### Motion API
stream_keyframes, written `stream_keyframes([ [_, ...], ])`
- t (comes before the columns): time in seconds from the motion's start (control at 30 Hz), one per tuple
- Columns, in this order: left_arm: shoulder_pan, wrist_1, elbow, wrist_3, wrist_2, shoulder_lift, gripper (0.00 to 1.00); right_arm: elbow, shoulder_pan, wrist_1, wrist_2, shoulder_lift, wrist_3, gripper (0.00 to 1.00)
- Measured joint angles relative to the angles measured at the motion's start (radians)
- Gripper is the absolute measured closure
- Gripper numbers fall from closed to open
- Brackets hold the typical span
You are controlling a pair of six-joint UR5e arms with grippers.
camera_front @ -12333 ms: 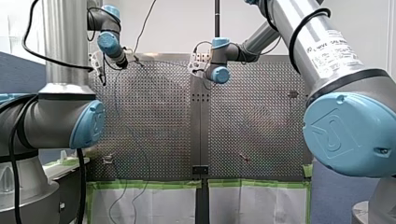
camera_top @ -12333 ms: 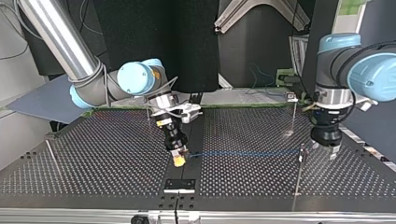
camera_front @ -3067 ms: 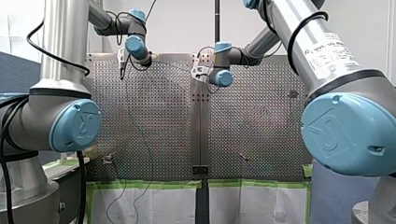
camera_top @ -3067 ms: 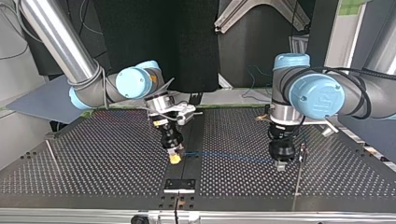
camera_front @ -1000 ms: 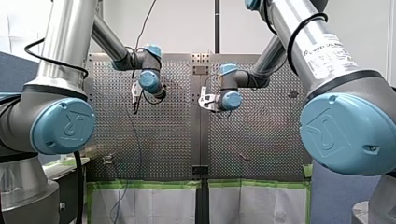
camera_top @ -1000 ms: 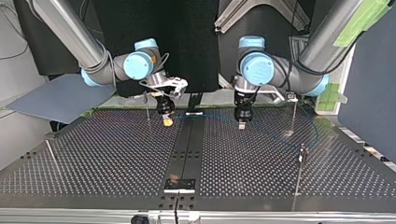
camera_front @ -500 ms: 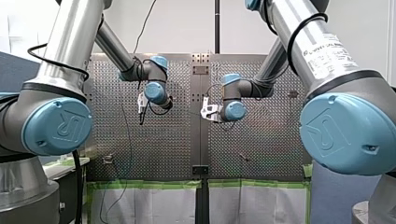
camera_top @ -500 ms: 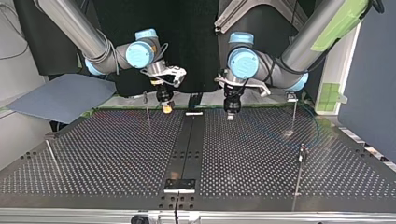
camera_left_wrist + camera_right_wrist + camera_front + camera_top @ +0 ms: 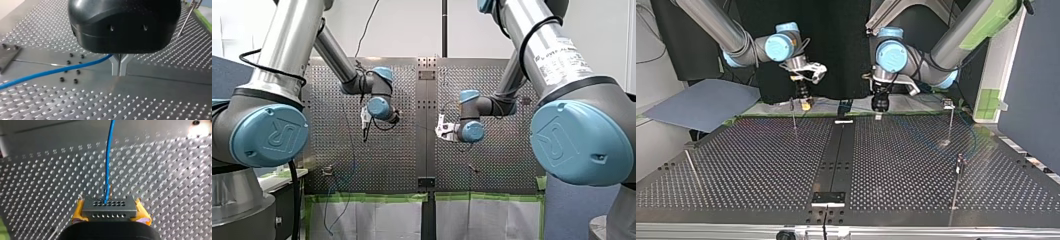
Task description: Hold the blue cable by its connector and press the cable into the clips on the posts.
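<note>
Grey connector (image 9: 109, 207) clamped btwn the yellow pads (image 9: 77, 212) of the right gripper (image 9: 110, 213). Blue cable (image 9: 107, 165) leaves it straight ahead over the perforated bench (image 9: 736, 165).

Left gripper (image 9: 120, 67): metal fingers pressed together, cable entering at their root, so prob. pinched there. Rest of the cable trails away beside it, low over the bench.

Top view: both grippers up at the bench's far edge, either side of the middle strip. Right gripper sits just beside a thin post (image 9: 792, 114). Two more posts (image 9: 950, 120) stand at that view's right, w/ a faint blue curve passing near them.

Progress, as judged:
- Hold on the connector: done.
- Whether any clip has the cable: cannot tell, too small.
- Likely left: press-in at the post beside the right gripper, at least.
</note>
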Motion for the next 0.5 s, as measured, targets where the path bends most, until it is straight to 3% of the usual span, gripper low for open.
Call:
stream_keyframes([
  [0.37,-0.036,0.094,-0.001,-0.025,-0.002,-0.107,0.92,0.103,-0.038,-0.055,0.004,0.000,0.007,1.00],
  [0.5,-0.045,0.109,-0.001,-0.028,-0.004,-0.138,0.92,0.138,-0.056,-0.087,0.004,0.000,0.026,1.00],
])
